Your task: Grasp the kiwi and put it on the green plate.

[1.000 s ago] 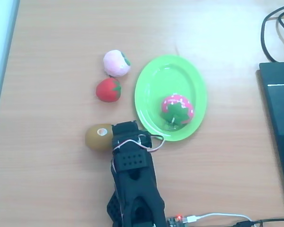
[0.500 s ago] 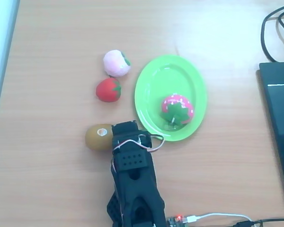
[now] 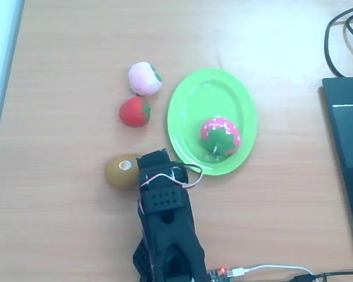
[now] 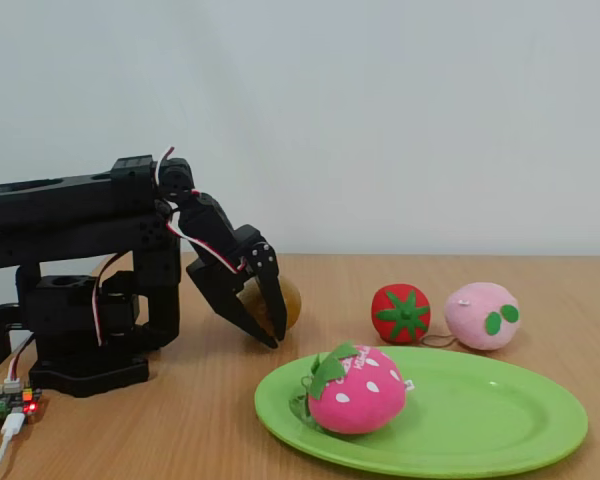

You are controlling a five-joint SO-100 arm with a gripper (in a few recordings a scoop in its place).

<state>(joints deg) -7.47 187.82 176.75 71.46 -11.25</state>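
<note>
Kiwi, a small brown-olive egg-shaped toy fruit [image 3: 122, 171] with a pale round sticker, lies on the light wooden table [image 3: 70, 229], just left of the black tool [image 4: 262, 318] in the overhead view; in the fixed view the tool's two fingers are just beside it, lowered near the table, nearly shut and not visibly clamped on it; the bright lime-green glossy oval plate [image 3: 191, 97] sits just right of the tool, holding a pink plush strawberry [image 3: 220, 136]; a red tomato-like fruit [image 3: 134, 111] and a pale pink peach [image 3: 145, 78] lie left of the plate.
</note>
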